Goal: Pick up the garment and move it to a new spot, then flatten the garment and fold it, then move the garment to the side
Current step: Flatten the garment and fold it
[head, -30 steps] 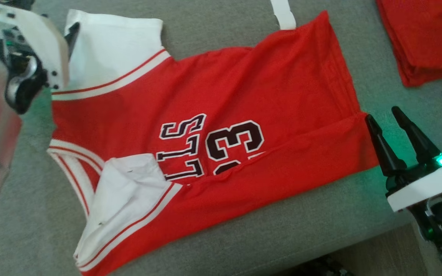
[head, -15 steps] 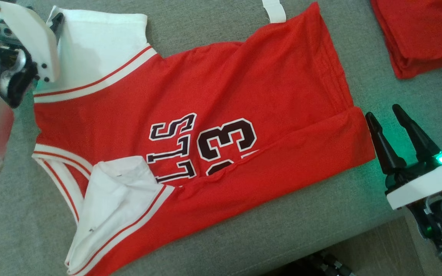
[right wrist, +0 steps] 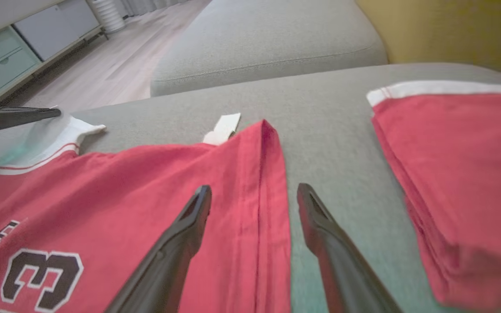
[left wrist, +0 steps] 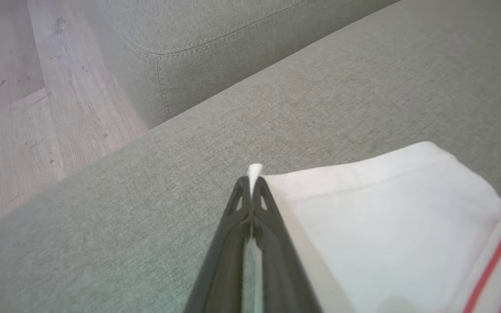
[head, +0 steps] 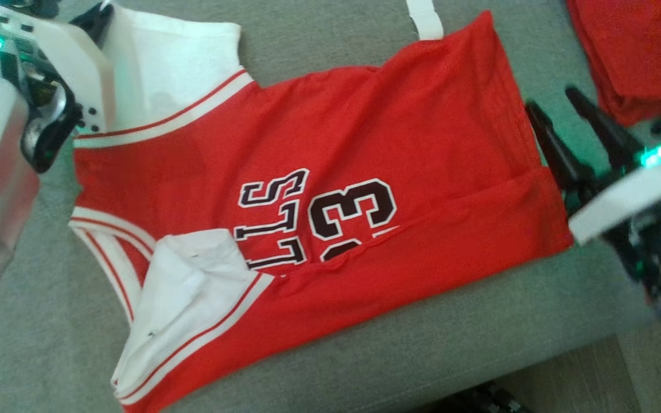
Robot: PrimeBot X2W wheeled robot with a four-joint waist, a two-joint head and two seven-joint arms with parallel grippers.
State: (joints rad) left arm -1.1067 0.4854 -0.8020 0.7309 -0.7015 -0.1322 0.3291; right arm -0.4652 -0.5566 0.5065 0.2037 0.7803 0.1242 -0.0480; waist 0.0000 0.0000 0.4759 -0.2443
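A red basketball jersey [head: 330, 172] with white sleeve panels, striped trim and black number "23" lies spread across the middle of a grey fabric sofa seat [head: 365, 355] in the head view, its lower edge folded up over part of the lettering. At the upper left of the frame, the left gripper [head: 96, 12] has its jaws pressed tightly together on the far corner of the jersey's upper white sleeve [head: 164, 63]. The left wrist view shows the left gripper [left wrist: 250, 180] pinching a small peak of that white sleeve [left wrist: 385, 217] between its tips, with pale wooden floor [left wrist: 37, 87] at the left of the frame. At the right of the head view, the right gripper [head: 548, 100] holds nothing, its jaws spread wide at the jersey's red hem. In the right wrist view, one finger of the right gripper [right wrist: 254, 188] stands over the red cloth and the other over bare sofa, with the hem between them; contact cannot be told. A second red garment [head: 640, 51], folded, lies at the upper right, apart from the jersey.
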